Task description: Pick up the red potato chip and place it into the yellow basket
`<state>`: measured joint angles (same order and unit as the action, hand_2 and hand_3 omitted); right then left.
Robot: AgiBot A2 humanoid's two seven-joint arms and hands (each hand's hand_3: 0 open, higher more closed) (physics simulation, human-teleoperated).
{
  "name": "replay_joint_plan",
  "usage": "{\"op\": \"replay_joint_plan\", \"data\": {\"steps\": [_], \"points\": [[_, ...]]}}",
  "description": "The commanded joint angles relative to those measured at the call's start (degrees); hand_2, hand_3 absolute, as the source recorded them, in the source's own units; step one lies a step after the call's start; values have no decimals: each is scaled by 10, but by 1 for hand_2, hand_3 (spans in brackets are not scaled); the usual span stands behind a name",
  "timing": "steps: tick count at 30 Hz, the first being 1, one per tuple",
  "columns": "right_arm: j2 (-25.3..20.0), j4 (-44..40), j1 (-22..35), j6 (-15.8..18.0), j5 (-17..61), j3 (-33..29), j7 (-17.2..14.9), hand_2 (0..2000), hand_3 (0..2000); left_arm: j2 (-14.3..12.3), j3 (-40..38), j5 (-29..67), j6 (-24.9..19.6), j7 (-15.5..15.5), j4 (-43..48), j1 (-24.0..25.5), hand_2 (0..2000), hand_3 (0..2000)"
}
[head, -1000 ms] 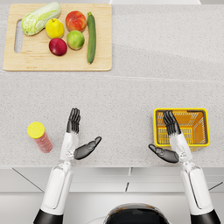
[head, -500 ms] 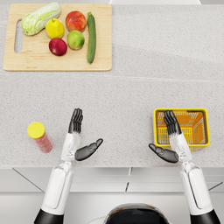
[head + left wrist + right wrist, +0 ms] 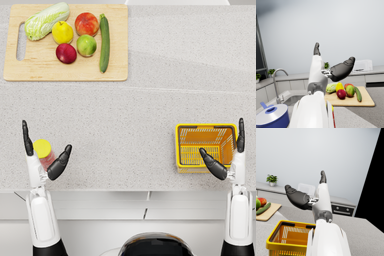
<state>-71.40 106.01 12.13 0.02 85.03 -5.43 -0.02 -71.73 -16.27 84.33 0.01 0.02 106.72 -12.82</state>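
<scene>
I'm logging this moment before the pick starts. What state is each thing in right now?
red potato chip can: upright on the counter, yellow lid on, between the left hand's fingers and thumb, not clearly gripped.
yellow basket: upright, nothing in it, handles folded down.
left hand: open around the can.
right hand: open, holds nothing, over the basket's near right corner.
cutting board: flat, carrying the produce.
</scene>
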Motion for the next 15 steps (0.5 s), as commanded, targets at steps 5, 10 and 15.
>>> {"op": "replay_joint_plan", "data": {"steps": [5,10,15], "points": [[-5,-22,-15,0,14,-5,0,0,0,-12,-53,19,0,0,-83,21,0,0],[-10,-26,-7,0,16,22,0,0,0,-22,-33,23,0,0,-123,41,0,0],[-16,-32,6,0,17,45,0,0,0,-25,-6,24,0,0,-227,39,0,0]]}}
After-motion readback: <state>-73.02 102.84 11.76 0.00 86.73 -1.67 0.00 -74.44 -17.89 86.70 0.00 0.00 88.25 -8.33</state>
